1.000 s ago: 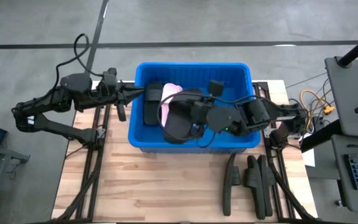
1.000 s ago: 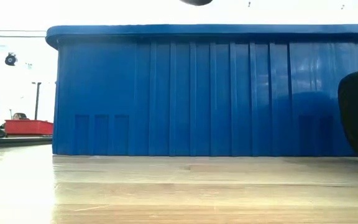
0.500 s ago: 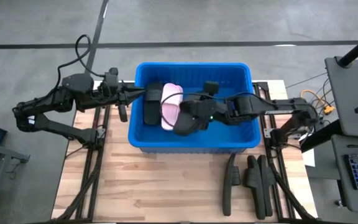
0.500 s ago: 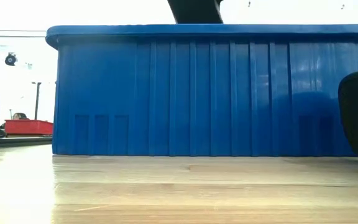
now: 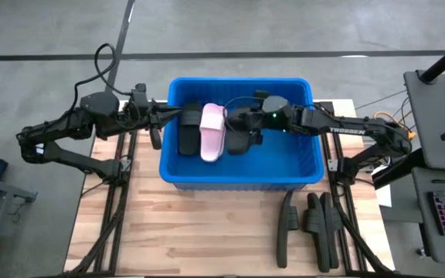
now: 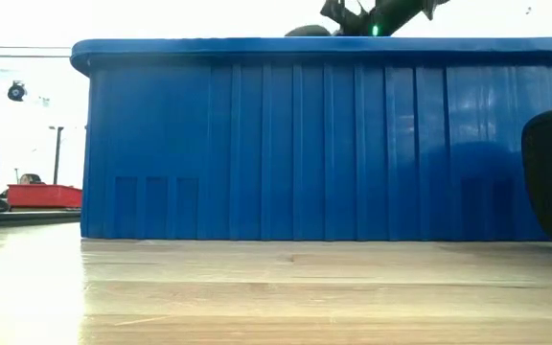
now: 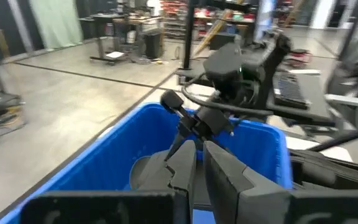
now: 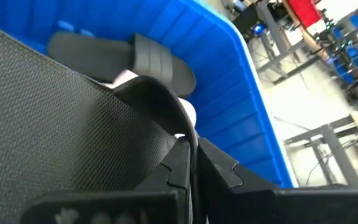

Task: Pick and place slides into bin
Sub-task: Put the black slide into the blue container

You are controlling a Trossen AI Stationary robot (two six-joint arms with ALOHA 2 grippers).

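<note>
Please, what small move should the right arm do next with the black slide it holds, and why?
Probably open the fingers and let it drop. The right gripper is shut on a black slide that is inside the bin, just beside the pink slide and another black slide. The left gripper waits at the bin's left wall. More slides are on the table.

Your high view looks straight down on the whole table (image 5: 207,232). Your low view sits at tabletop height, tight against the bin (image 6: 314,144). Both wrist views peer into that bin at close range; all four share it.
</note>
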